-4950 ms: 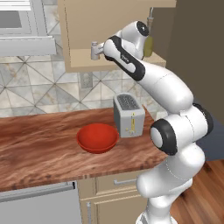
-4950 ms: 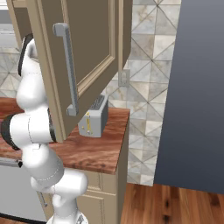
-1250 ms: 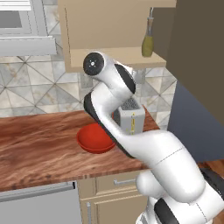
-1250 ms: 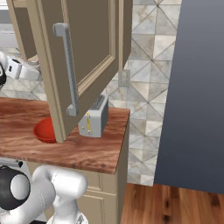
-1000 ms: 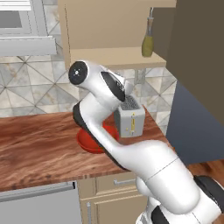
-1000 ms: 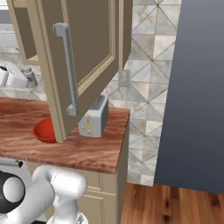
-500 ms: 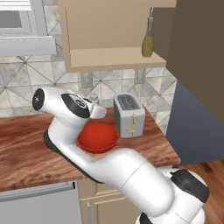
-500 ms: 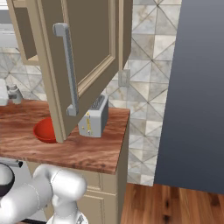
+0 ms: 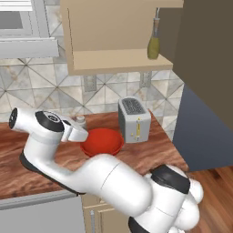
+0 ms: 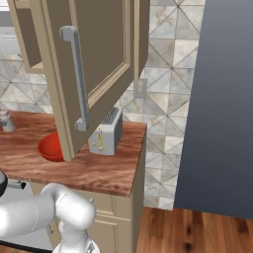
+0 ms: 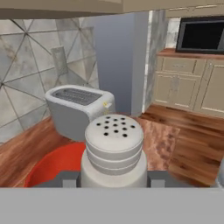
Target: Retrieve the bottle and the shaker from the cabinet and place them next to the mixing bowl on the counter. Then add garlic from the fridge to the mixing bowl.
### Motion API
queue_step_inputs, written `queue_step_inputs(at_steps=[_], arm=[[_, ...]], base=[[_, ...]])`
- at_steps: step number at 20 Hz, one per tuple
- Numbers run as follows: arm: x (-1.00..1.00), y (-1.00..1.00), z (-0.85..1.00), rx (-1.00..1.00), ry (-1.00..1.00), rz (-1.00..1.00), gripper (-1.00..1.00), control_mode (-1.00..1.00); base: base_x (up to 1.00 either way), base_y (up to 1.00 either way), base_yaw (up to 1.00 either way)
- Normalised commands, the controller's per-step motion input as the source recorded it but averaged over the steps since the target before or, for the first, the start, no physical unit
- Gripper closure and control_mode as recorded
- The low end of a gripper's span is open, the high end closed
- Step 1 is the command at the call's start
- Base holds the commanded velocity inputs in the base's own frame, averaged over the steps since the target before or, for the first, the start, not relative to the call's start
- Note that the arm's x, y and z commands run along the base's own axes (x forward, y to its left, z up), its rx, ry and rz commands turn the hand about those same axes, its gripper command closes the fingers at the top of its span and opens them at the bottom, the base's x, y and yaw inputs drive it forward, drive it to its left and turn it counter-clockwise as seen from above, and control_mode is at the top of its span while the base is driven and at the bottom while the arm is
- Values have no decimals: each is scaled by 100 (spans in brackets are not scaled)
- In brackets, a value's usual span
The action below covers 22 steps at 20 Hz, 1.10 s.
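Note:
The small grey shaker [image 11: 113,148] with its holed cap stands between my fingertips [image 11: 70,180], and my gripper [image 9: 80,129] is shut on it. It hangs low over the counter [image 9: 150,154], just left of and behind the red mixing bowl [image 9: 102,141]; whether it touches the wood I cannot tell. From the right base the shaker [image 10: 5,120] appears at the far left, beyond the bowl [image 10: 49,147]. The olive-yellow bottle [image 9: 154,43] stands upright on the shelf of the open cabinet [image 9: 113,61].
A grey toaster [image 9: 134,119] stands right of the bowl, against the tiled wall. The open cabinet door [image 10: 94,64] juts out over the counter's right end. The grey fridge [image 10: 222,99] rises beyond the counter's end. A microwave [image 9: 18,22] stands on the far counter, upper right in the hand view.
The arm has swung down and to the left, from in front of the cabinet to the counter left of the bowl, carrying the shaker with it.

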Motion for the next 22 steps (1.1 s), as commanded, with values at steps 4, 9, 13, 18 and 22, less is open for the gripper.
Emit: queue_step_inputs(at_steps=[4, 9, 13, 18, 22], arm=[[0, 30, -56, 0, 1, -8, 100, -100], [9, 0, -33, 0, -2, -4, 100, -100], [1, 7, -29, 0, -2, 0, 100, -100], [1, 5, -45, 0, 0, 0, 100, -100], [8, 0, -44, 0, 3, 0, 100, -100]], base=[[0, 0, 0], [0, 0, 0], [0, 0, 0], [0, 0, 0], [0, 0, 0]])
